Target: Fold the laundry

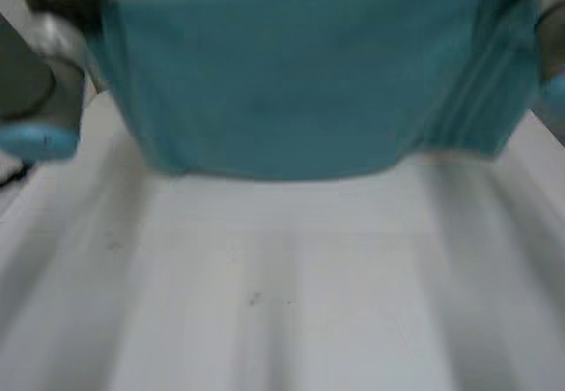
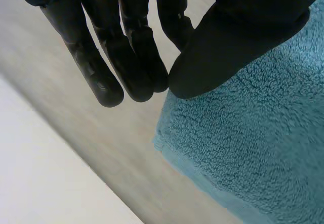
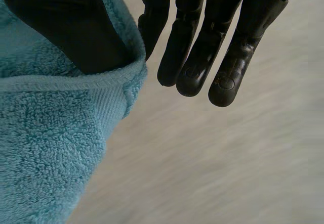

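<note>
A: Where the thumbs press, each hand pinches a top corner of the towel (image 1: 291, 82). Left hand (image 2: 238, 47) has thumb against the nearest finger, and right hand (image 3: 66, 27) likewise. Remaining fingers (image 2: 106, 77) are straight and close together.
B: Towel position?
A: It hangs spread between the arms, over the table (image 1: 291, 303) (hem contact: cannot tell). Long axis left-right, hem pointing down.
B: Advice: pinch evenly, top edge taut, lay hem-first.
</note>
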Robot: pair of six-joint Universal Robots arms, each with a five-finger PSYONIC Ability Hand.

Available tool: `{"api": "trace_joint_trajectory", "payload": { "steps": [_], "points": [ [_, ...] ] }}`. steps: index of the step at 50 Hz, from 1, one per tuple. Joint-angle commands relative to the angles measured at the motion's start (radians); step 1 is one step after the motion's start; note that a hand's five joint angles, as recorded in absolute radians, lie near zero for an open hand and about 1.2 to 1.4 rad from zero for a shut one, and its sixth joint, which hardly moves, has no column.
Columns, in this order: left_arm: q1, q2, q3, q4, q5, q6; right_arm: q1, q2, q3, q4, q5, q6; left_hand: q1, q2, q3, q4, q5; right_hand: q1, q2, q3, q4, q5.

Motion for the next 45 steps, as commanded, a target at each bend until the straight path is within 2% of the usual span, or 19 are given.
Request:
{"api": "trace_joint_trajectory", "payload": {
  "steps": [1,7,12,15,17,21,23,26,28,29,30,31,32,33,34,36,37,39,45],
  "points": [
    [0.009,0.103,-0.005,0.194,-0.049,-0.116,0.009,-0.214,0.232,-0.178,-0.035,0.048,0.190,0.178,0.180,0.179,0.181,0.417,0.212,0.211,0.204,0.238],
    [0.029,0.104,-0.114,0.154,-0.025,-0.150,0.008,-0.222,0.416,-0.173,-0.087,0.048,0.190,0.178,0.180,0.179,0.181,0.417,0.212,0.211,0.204,0.238],
    [0.034,0.101,-0.341,0.159,0.000,-0.158,0.000,-0.220,0.618,-0.153,-0.164,0.058,0.190,0.178,0.180,0.179,0.181,0.417,0.212,0.211,0.204,0.238],
    [0.034,0.095,-0.404,0.160,0.001,-0.161,0.001,-0.219,0.669,-0.147,-0.184,0.058,0.190,0.178,0.180,0.179,0.181,0.417,0.212,0.211,0.204,0.238],
    [0.034,0.084,-0.525,0.163,0.003,-0.177,-0.002,-0.194,0.761,-0.135,-0.214,0.060,0.190,0.178,0.180,0.179,0.181,0.417,0.212,0.211,0.204,0.238],
    [0.036,0.057,-0.610,0.180,0.004,-0.188,-0.002,-0.107,0.815,-0.132,-0.221,0.081,0.190,0.178,0.180,0.179,0.181,0.417,0.212,0.211,0.204,0.238],
    [0.036,0.048,-0.642,0.197,0.004,-0.193,-0.002,-0.042,0.847,-0.132,-0.225,0.136,0.190,0.178,0.180,0.179,0.181,0.417,0.212,0.211,0.204,0.238],
    [0.045,0.043,-0.690,0.229,0.004,-0.191,-0.009,-0.028,0.854,-0.132,-0.225,0.175,0.190,0.178,0.180,0.179,0.181,0.417,0.212,0.211,0.204,0.238],
    [0.069,0.049,-0.719,0.234,0.006,-0.193,-0.050,-0.027,0.870,-0.129,-0.224,0.276,0.190,0.178,0.180,0.179,0.181,0.413,0.208,0.206,0.199,0.233],
    [0.069,0.049,-0.719,0.234,0.006,-0.193,-0.051,-0.027,0.870,-0.129,-0.224,0.276,0.190,0.178,0.180,0.179,0.181,0.412,0.208,0.206,0.199,0.233],
    [0.075,0.057,-0.726,0.234,0.006,-0.193,-0.072,-0.027,0.880,-0.129,-0.225,0.342,0.190,0.178,0.180,0.179,0.181,0.241,0.036,0.034,0.028,0.062],
    [0.078,0.066,-0.731,0.234,0.006,-0.193,-0.089,-0.028,0.893,-0.130,-0.228,0.411,0.190,0.178,0.180,0.179,0.181,-0.031,-0.236,-0.238,-0.244,-0.210],
    [0.078,0.066,-0.731,0.234,0.006,-0.193,-0.089,-0.028,0.893,-0.130,-0.228,0.411,0.190,0.178,0.180,0.179,0.181,-0.034,-0.239,-0.240,-0.247,-0.213],
    [0.080,0.081,-0.732,0.234,0.006,-0.193,-0.103,-0.036,0.906,-0.130,-0.228,0.477,0.190,0.178,0.180,0.179,0.181,-0.234,-0.439,-0.441,-0.448,-0.414],
    [0.080,0.081,-0.732,0.234,0.006,-0.193,-0.103,-0.036,0.906,-0.130,-0.228,0.477,0.190,0.178,0.180,0.179,0.181,-0.236,-0.441,-0.443,-0.450,-0.416],
    [0.085,0.098,-0.739,0.236,0.004,-0.196,-0.133,-0.063,0.926,-0.130,-0.227,0.601,0.190,0.178,0.180,0.179,0.181,-0.388,-0.593,-0.595,-0.602,-0.568],
    [0.085,0.098,-0.739,0.236,0.004,-0.196,-0.134,-0.064,0.926,-0.130,-0.227,0.601,0.190,0.178,0.180,0.179,0.181,-0.389,-0.594,-0.596,-0.602,-0.568],
    [0.091,0.104,-0.742,0.236,0.003,-0.201,-0.166,-0.080,0.949,-0.129,-0.227,0.704,0.190,0.178,0.180,0.179,0.181,-0.418,-0.623,-0.625,-0.632,-0.598],
    [0.091,0.106,-0.745,0.236,0.003,-0.208,-0.190,-0.082,0.984,-0.129,-0.228,0.795,0.190,0.178,0.180,0.179,0.181,-0.410,-0.614,-0.616,-0.623,-0.589]
  ]
}}
